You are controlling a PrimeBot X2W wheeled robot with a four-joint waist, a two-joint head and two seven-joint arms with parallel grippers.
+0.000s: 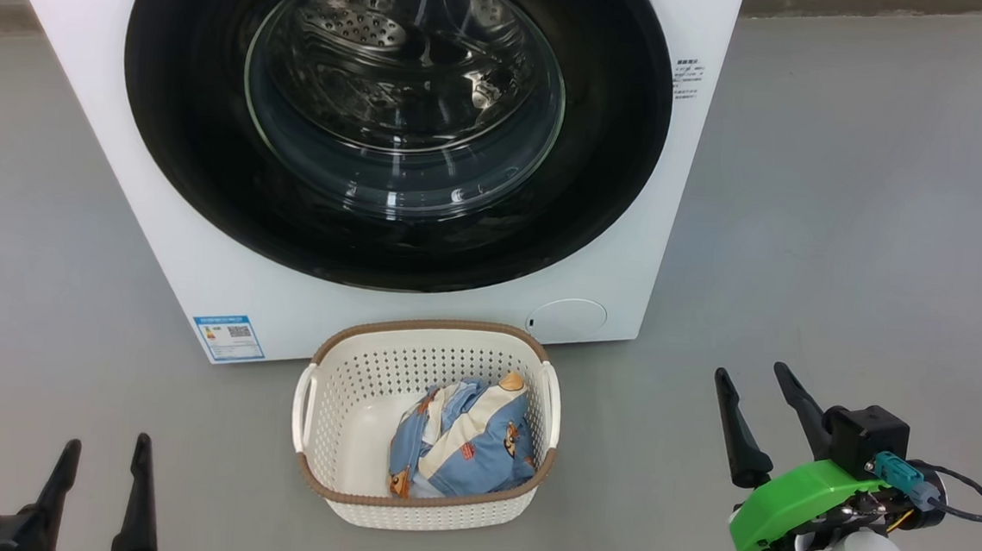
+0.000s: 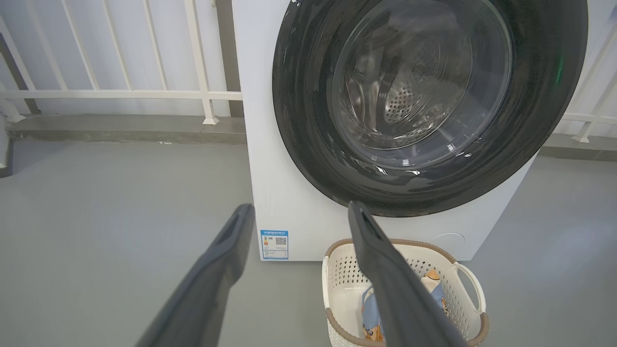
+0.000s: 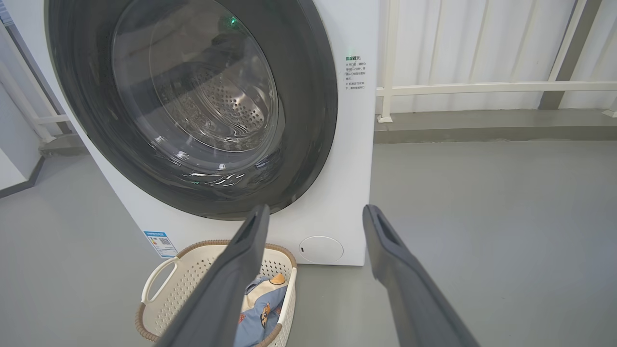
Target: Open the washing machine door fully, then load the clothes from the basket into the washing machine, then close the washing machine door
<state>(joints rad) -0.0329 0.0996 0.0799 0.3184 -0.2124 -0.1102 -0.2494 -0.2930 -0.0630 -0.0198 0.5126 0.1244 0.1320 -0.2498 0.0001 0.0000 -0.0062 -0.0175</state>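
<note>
At the lower left of the head view the left gripper [image 1: 108, 443] hangs over bare grey floor [image 1: 40, 296], its two dark fingers apart and holding nothing. Its wrist view shows a white railing [image 2: 120, 94] on a low kerb behind the machine's left side.

The washing machine [image 1: 196, 289] stands square ahead, a small blue sticker [image 1: 228, 337] at its lower left corner. The washing machine door [image 1: 182, 116] is slightly ajar – the wide black rim a little out from the front at its right edge, the steel drum [image 1: 370, 25] seen only through the bulging glass.

Just in front of the machine, below the door's lower edge, the basket [image 1: 431, 325] sits on the floor, between the robot and the door. The clothes [image 1: 467, 438] lie bundled in its right half, against the right wall and below the rim; the left half of its bottom is bare plastic.

Right of the basket's back rim, a round white flap [image 1: 567, 318] is set low in the machine's front, and a small printed label [image 1: 687, 77] sits beside the door's right edge.

At the lower right the right gripper [image 1: 752, 372] is raised above the floor, well apart from the basket – fingers spread, nothing between them. A green cover [image 1: 787, 495] and a dark cable [image 1: 976, 512] sit at its wrist.
</note>
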